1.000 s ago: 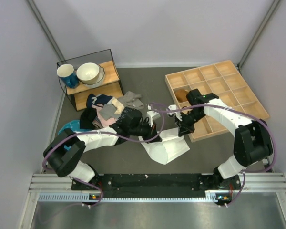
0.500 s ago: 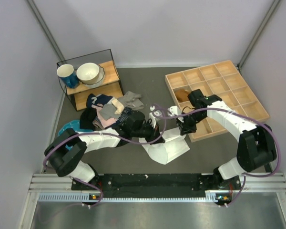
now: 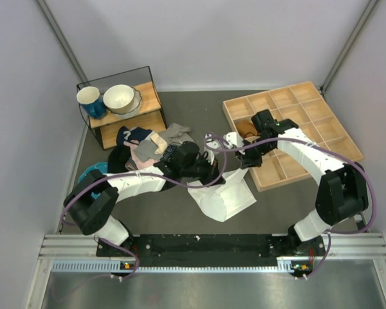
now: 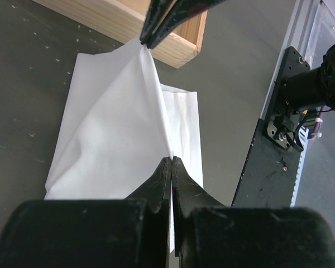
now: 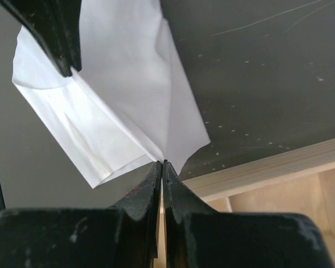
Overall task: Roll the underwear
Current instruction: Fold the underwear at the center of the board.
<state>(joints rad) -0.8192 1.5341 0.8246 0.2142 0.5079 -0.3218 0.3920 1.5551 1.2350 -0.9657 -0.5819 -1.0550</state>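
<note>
Two grippers, both pinched on the white underwear [image 3: 222,196]. My left gripper [image 4: 171,162] has its fingers together on a raised fold of the cloth. My right gripper [image 5: 162,164] is clamped on a corner of it. In the left wrist view, that right gripper [image 4: 148,39] sits at 12 o'clock, cloth stretched taut between the two. From the right wrist, my left gripper [image 5: 67,61] shows at 10 o'clock on the underwear [image 5: 128,95].

Top view: left gripper [image 3: 213,175] and right gripper [image 3: 243,161] are close together, mid table. The edge they hold is lifted, and the rest of the underwear lies flat on the dark table toward 6 o'clock. Wooden tray [image 3: 268,92] is at 2 o'clock from the cloth, its near corner just beside the right gripper. Clothes pile [image 3: 145,145] is at 10 o'clock, shelf [image 3: 119,119] with blue cup [image 3: 90,101] and bowl [image 3: 120,98] beyond it.
</note>
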